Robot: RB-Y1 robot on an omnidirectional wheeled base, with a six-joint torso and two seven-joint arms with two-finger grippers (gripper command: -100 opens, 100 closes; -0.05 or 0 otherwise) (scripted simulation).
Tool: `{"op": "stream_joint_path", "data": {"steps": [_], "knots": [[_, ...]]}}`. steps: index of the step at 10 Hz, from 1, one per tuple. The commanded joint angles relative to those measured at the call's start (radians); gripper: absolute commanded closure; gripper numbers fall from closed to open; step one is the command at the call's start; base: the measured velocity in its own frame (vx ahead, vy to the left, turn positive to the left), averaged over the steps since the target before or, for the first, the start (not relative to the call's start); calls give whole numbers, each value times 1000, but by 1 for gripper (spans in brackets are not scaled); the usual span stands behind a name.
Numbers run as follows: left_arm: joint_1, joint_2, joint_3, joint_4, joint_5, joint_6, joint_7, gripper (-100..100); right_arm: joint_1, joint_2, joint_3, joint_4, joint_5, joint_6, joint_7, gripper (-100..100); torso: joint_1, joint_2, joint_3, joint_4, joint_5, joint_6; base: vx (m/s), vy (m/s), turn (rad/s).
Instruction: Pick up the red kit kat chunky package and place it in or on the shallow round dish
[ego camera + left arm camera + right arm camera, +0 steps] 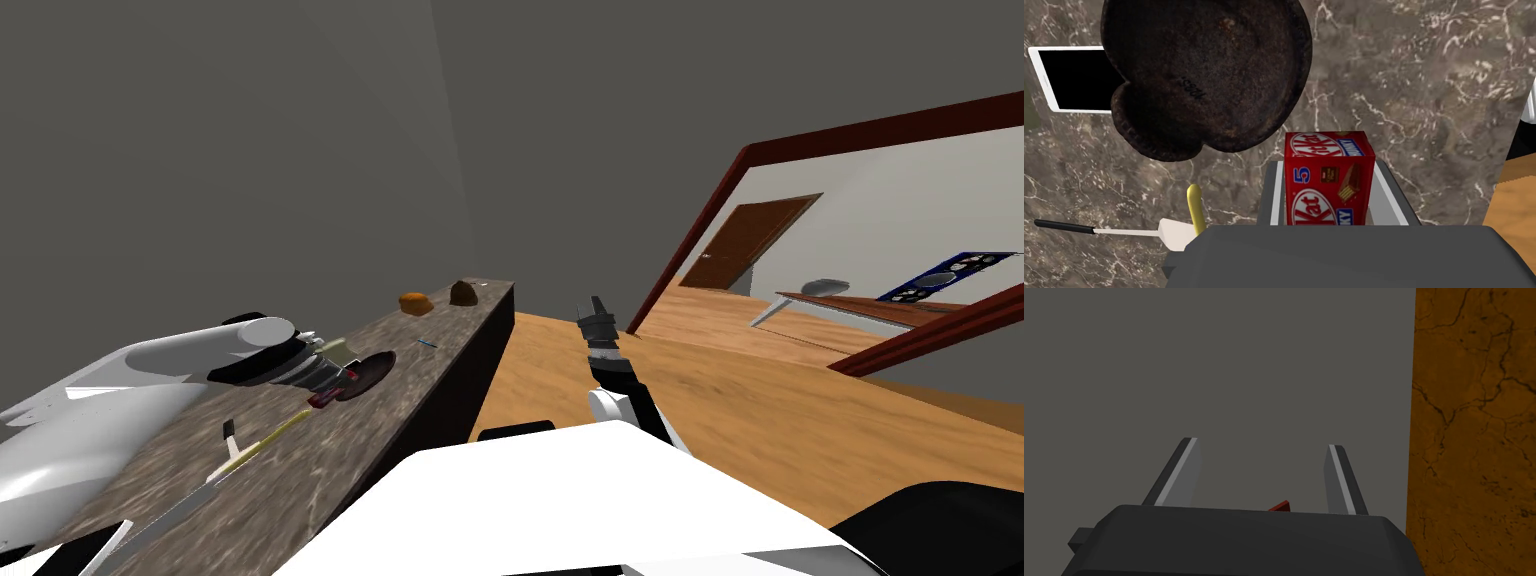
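left wrist view: red kit kat box (1328,180) outside dark dish (1209,75)

A home kitchen: marble counter (330,450) with dish (1206,75) and spatula (1119,231); wood floor (720,410), door (755,240) at two o'clock.

Grips the red Kit Kat box (1329,187) by its sides in the left claw (1329,169), left arm stretched forward; holds the right claw (1263,444) out ahead, fingers apart.

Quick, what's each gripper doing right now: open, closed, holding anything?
Left gripper: closed on the red Kit Kat package.
Right gripper: open, holding nothing.
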Motion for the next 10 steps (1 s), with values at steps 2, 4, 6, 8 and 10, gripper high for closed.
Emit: {"op": "stream_joint_path", "data": {"steps": [2,4,6,8,10], "knots": [[-14,41,38,53,19,27,24,100,0,0,0,0,0,0,0,0,2,-1,-1,0,1,1,25,53,-245],[-7,60,43,77,28,34,14,100,0,0,0,0,0,0,0,0,6,-2,-2,-1,2,0,48,70,-118],[16,95,41,117,43,40,-22,100,0,0,0,0,0,0,0,0,8,-3,-2,-2,3,1,58,103,-171],[37,121,34,143,53,55,-57,100,0,0,0,0,0,0,0,0,12,-6,-4,-2,4,2,82,135,-198],[56,140,26,159,61,89,-86,100,0,0,0,0,0,0,0,0,10,-8,-5,-3,4,3,80,82,-97]]}}
